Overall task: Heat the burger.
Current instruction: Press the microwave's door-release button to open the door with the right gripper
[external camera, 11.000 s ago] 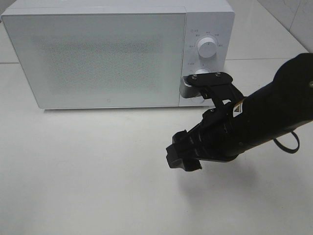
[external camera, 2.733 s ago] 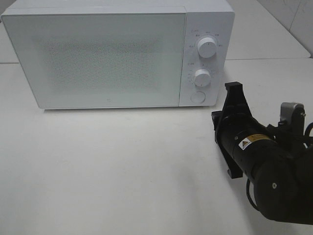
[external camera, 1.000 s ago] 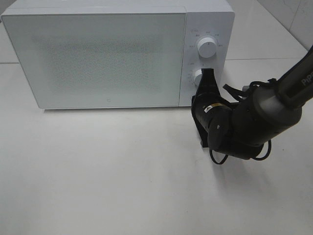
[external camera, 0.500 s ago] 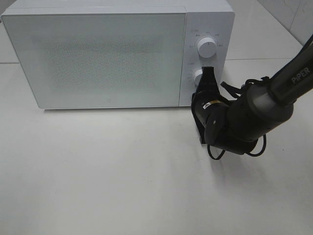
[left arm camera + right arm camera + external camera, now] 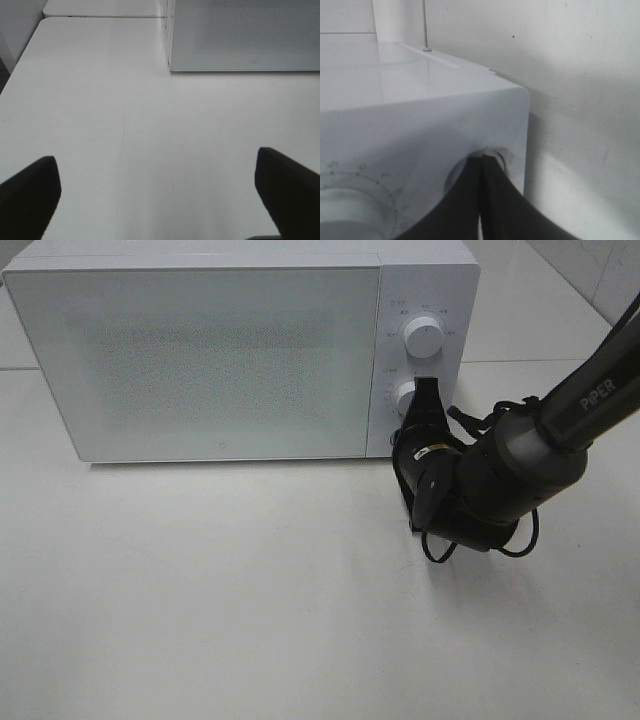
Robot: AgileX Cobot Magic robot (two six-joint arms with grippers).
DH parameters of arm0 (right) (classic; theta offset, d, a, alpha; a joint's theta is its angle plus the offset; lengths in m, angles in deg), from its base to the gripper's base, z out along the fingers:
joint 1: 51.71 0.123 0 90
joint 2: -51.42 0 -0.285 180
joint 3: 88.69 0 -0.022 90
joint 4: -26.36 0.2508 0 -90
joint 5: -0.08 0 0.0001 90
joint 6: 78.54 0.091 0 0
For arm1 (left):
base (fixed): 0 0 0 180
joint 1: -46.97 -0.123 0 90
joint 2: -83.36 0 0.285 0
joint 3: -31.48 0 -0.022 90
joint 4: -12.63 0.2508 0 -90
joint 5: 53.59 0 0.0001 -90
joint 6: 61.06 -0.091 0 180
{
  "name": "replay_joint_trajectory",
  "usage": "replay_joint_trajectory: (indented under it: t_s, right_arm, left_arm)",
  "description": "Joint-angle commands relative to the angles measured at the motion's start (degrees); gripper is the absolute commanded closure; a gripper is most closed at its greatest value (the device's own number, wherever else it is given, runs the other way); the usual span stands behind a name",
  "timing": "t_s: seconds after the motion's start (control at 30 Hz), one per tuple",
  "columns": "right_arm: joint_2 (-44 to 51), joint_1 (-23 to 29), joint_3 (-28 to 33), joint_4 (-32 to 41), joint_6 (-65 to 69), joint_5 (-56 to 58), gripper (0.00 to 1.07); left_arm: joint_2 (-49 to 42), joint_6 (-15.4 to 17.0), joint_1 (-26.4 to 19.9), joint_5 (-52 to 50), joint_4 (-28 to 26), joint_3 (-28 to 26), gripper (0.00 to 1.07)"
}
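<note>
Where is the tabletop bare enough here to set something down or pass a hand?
The table is bare all along the front of the microwave door and toward the near edge; the open left gripper hangs over bare surface. Crowded only by the control panel, where the shut right gripper and its arm sit.

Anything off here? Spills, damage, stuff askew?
Nothing stands out. The microwave sits square on the table, door shut, no spill or damage visible. The right gripper, shut, points at its round button.
</note>
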Motion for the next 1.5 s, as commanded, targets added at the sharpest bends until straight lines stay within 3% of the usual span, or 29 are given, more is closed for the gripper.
replay_joint_trajectory:
  t_s: [0.03, 0.8, 0.97, 1.5]
  right_arm:
    - [0.1, -0.8, -0.7, -0.1, -0.7, -1.8, 1.07]
    - [-0.1, -0.9, -6.4, -1.1, 0.1, -5.0, 1.07]
    - [-2.6, -0.9, -12.0, -3.6, -0.6, -5.7, 1.07]
    - [-2.5, -0.9, -12.4, -4.1, -2.0, -5.8, 1.07]
  left_arm:
    - [-0.3, 0.1, -0.2, -0.8, -0.1, 0.2, 0.09]
    - [-0.4, 0.1, -0.2, -0.8, 0.0, 0.2, 0.09]
    - [-0.4, 0.1, -0.2, -0.8, 0.0, 0.2, 0.09]
    - [-0.4, 0.1, -0.2, -0.8, 0.0, 0.2, 0.09]
